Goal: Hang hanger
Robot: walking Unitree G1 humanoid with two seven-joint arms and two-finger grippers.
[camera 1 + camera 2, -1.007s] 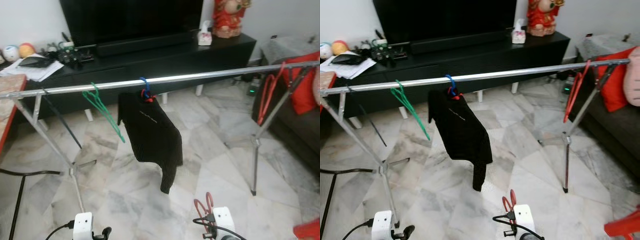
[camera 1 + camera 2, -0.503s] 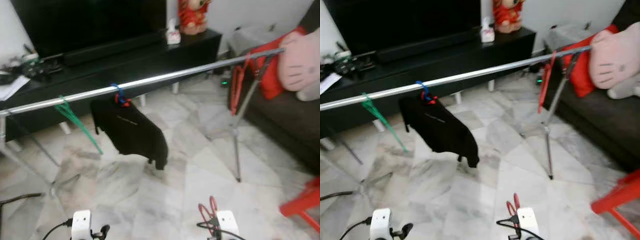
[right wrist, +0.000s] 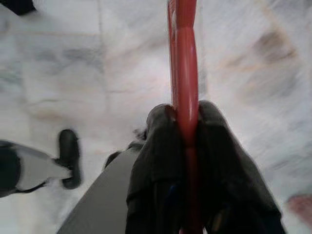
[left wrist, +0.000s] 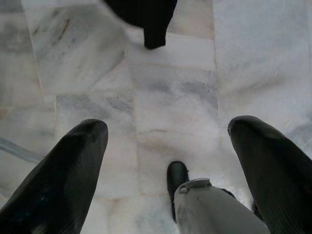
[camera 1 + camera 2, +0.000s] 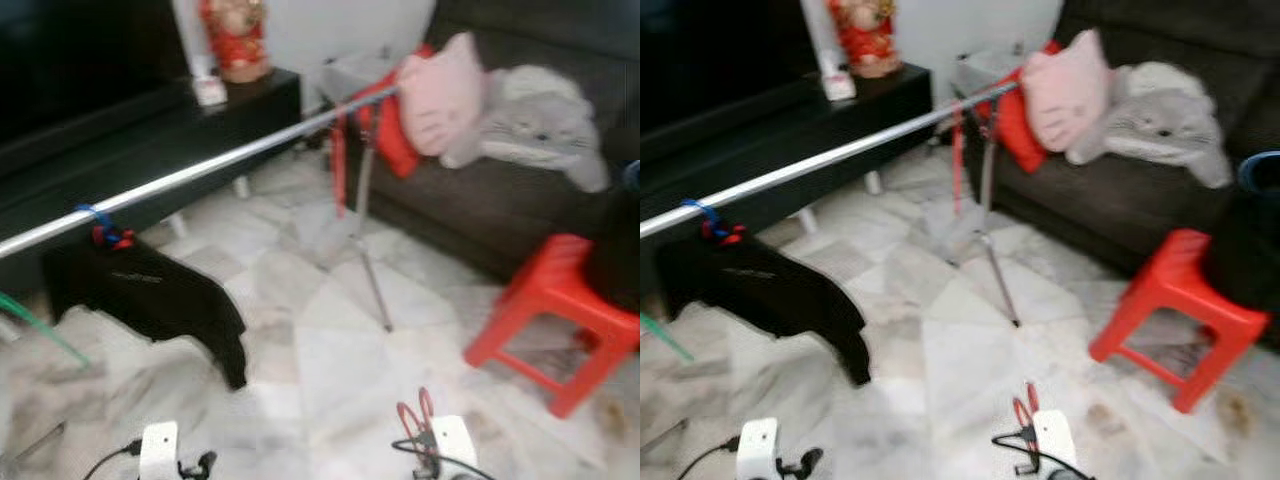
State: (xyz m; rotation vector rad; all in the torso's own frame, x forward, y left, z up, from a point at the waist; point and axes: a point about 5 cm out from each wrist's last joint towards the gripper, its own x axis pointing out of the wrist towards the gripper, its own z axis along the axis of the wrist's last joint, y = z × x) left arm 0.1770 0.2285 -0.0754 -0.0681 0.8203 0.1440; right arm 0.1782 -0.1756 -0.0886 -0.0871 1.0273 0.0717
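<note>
A red hanger point(image 3: 183, 73) is clamped edge-on between my right gripper's point(image 3: 184, 117) black fingers, low over the marble floor; its loops rise above my right wrist point(image 5: 412, 415). My left gripper point(image 4: 168, 131) is open and holds nothing, pointing down at the floor. A silver rail point(image 5: 200, 172) runs across on a tripod stand. On it hang a black garment point(image 5: 150, 300) on a blue-and-red hanger, another red hanger point(image 5: 340, 160) near the rail's right end, and a green hanger point(image 5: 30, 325) at the far left edge.
The rack's tripod leg point(image 5: 372, 270) stands mid-floor. A red plastic stool point(image 5: 555, 310) is at the right, in front of a dark sofa point(image 5: 500, 215) with a pink cushion point(image 5: 450, 90) and a grey plush point(image 5: 540, 125). A black TV cabinet point(image 5: 130, 130) lines the back.
The whole view has swung to the right and blurred, bringing the sofa and red stool in. The rail's hangers keep their places. My right gripper still holds the red hanger.
</note>
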